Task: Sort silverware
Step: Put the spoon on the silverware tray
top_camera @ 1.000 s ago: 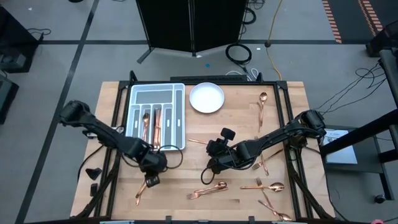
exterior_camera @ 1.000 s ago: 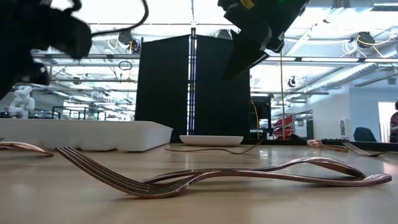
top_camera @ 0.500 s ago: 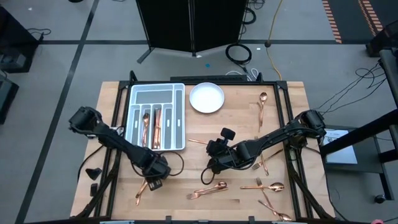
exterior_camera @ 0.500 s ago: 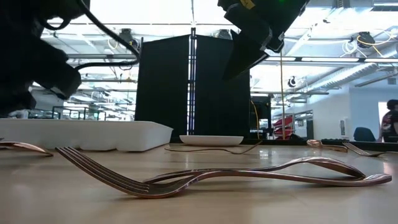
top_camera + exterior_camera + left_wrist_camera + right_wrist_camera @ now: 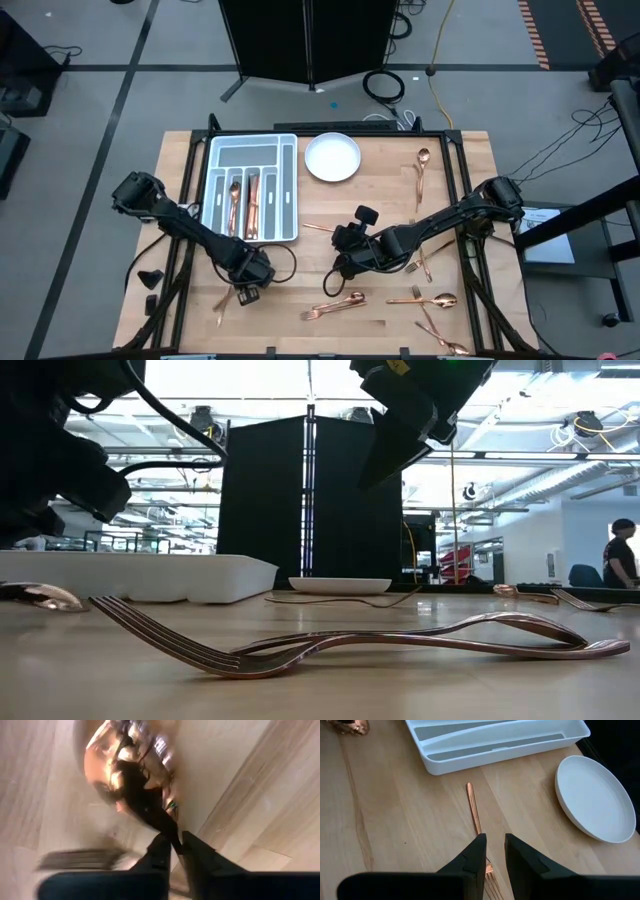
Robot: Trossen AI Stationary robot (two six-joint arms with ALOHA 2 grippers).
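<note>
Left wrist view — left tool [image 5: 172, 851] closing at copper spoon's bowl end; right tool [image 5: 494, 851] narrowly apart, empty, above fork [image 5: 476, 817].

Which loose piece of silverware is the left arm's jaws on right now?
The spoon near the table's front-left edge, below the tray. The left gripper sits at its bowl end; a fork lies right beside it, the other loose pieces well to its right.

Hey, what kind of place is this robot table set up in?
Probably a lab or industrial workshop, not a kitchen. The wooden table stands on a grey concrete floor with loose cables. The low view shows exposed ceiling ducts and a black partition.
</note>
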